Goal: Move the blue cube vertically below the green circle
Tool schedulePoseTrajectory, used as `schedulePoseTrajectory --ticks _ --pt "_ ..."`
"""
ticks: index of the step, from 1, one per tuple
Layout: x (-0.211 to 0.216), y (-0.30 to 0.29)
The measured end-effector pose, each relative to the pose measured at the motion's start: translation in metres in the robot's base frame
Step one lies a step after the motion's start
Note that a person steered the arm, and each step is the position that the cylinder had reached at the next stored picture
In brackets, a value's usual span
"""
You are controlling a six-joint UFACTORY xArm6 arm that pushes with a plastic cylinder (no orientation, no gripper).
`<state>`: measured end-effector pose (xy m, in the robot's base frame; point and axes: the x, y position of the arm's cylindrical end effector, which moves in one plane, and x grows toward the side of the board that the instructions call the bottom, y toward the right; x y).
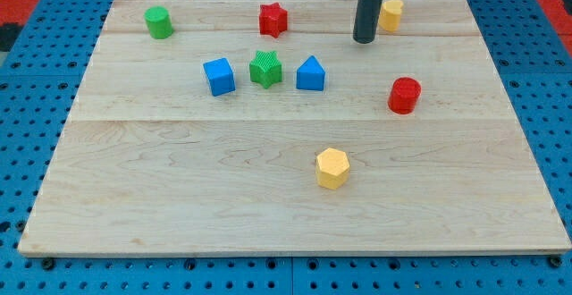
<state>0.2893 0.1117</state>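
The blue cube point(219, 76) sits left of the board's middle, in the upper half. The green circle, a short cylinder point(159, 22), stands near the view's top left corner, up and to the left of the cube. My tip point(364, 39) is the end of the dark rod coming down from the view's top, right of centre. It is well to the right of the blue cube and just left of a yellow block point(391, 14). It touches no block.
A green star point(265, 68) and a blue triangular block point(310, 73) lie in a row right of the blue cube. A red star point(273, 20) is at the top middle, a red cylinder point(404, 95) at the right, a yellow hexagon point(332, 168) lower middle. The wooden board point(179, 206) lies on blue pegboard.
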Motion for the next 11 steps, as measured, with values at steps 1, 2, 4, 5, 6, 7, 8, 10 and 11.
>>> schedulePoseTrajectory --ticks 1,2,4,5,6,7,8,10,11 --pt "0.005 0.009" --pt "0.001 -0.017" --pt "0.015 -0.119" --pt "0.018 -0.169" --pt "0.071 -0.169" --pt "0.083 -0.194" --pt "0.054 -0.221" --pt "0.058 -0.270" --pt "0.081 -0.259"
